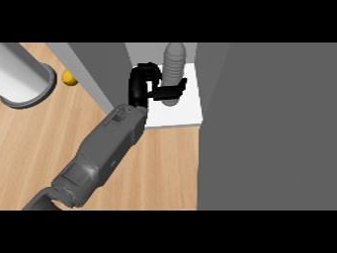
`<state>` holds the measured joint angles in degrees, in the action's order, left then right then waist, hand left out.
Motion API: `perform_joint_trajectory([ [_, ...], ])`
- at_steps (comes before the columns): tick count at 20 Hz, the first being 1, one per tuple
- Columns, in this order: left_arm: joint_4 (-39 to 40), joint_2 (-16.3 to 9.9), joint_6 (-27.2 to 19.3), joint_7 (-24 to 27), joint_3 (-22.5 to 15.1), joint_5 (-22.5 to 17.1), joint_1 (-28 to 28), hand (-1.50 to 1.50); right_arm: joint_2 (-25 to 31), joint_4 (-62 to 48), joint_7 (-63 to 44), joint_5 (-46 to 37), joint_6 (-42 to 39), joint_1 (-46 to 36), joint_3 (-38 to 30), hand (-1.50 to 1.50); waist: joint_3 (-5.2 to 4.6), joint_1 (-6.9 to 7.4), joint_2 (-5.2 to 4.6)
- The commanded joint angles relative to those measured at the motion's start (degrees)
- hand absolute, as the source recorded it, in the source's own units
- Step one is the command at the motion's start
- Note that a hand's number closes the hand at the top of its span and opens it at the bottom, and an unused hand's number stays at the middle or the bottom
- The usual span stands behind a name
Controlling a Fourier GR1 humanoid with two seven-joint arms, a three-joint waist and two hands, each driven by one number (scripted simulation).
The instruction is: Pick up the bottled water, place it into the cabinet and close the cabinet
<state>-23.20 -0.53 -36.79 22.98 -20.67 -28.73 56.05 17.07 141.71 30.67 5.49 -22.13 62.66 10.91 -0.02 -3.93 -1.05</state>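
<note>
One grey forearm (102, 153) enters from the lower left edge of the head view and crosses the wooden counter (25, 148) diagonally toward the cabinet; we cannot tell from the view alone which arm it is, though it comes in at the left. Along the right we see a broad grey cabinet door (273, 128), which closes off that side. Beyond the wrist lies the white cabinet shelf (178, 114), bounded on its left by a grey cabinet wall (102, 74). At the shelf we find the black hand (143, 86), its fingers curled in an arc and its thumb reaching rightward to touch the bottled water (175, 62). The bottle stands upright on the shelf, inside the cabinet, its lower part partly hidden by the thumb. We note the fingers curl beside the bottle; whether they wrap fully round it is unclear. Farther left, well apart, stand a white cylinder on a grey base (18, 74) and a small yellow object (68, 78).
</note>
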Motion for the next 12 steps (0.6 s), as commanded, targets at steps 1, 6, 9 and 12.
perform_joint_trajectory([
  [1, 7.6, 0.3, -8.0, -1.2, -1.8, 4.4, 5.1, 1.50, 0.9, 3.8, -0.6, 5.3, -1.3, 1.6, -1.7, -1.50, 0.07, -0.52, -0.06],
  [6, 13.2, 0.0, -9.1, -1.3, -1.7, 5.4, 8.0, -1.50, -0.6, 3.7, -3.3, 5.1, 0.0, -1.1, 0.1, -1.50, -0.04, 0.31, -0.52],
  [9, 15.1, -1.1, -12.1, 0.7, -0.8, 5.7, 8.5, -1.50, 1.8, 3.6, -1.3, 7.1, -2.8, -0.2, -3.5, -1.50, -0.03, -0.41, -0.62],
  [12, 13.2, -1.1, -8.2, 2.3, 1.3, 4.0, 10.2, -1.50, 1.9, 4.6, -1.3, 6.7, -3.3, 0.3, -3.7, -1.50, -0.09, -0.54, -0.61],
])
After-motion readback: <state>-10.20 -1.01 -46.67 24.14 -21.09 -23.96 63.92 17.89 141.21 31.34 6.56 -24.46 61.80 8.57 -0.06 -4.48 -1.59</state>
